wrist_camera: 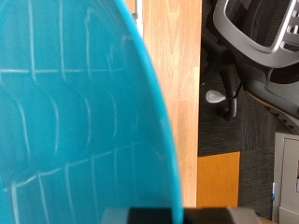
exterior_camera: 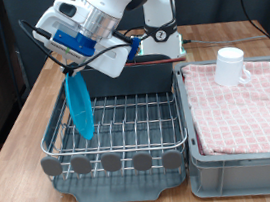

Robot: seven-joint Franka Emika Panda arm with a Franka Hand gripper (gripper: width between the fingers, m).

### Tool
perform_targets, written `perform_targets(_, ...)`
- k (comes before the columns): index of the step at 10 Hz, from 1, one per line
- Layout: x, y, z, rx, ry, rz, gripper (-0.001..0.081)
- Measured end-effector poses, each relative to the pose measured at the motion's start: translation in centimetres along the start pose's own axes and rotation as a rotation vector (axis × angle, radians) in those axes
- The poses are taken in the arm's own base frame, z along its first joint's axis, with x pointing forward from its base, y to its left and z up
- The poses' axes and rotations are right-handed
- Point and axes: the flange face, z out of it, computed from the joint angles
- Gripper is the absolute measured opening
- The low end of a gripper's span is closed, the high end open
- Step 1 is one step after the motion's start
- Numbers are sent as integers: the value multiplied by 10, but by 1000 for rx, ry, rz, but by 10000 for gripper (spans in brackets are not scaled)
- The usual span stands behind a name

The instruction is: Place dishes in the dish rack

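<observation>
Laboratory or office setting: wooden table point(exterior_camera: 16, 118), black curtain backdrop point(exterior_camera: 33, 19), office chair base point(wrist_camera: 245, 42) on carpeted floor.

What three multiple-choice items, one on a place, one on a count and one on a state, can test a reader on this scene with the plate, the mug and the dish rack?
1. Where does the white mug stand?
A. on the pink checked cloth in the grey bin
B. inside the dish rack
C. on the wooden table

2. How many round grey knobs line the front edge of the dish rack?
A. two
B. five
C. nine

3. How is the light-blue plate held?
A. lying flat on the table
B. leaning against the mug
C. hanging on edge from the gripper, over the rack's wire grid

Key: 1 A, the mug sits on the cloth at the exterior view's right. 2 B, five knobs show in a row. 3 C, the plate hangs on edge below the gripper, and it fills the left half of the wrist view.
</observation>
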Motion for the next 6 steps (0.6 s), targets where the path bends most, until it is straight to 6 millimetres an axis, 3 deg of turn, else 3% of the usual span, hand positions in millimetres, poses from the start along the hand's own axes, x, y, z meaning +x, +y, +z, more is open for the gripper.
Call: perform_targets(6, -7, -1, 3, 3, -3, 9, 19)
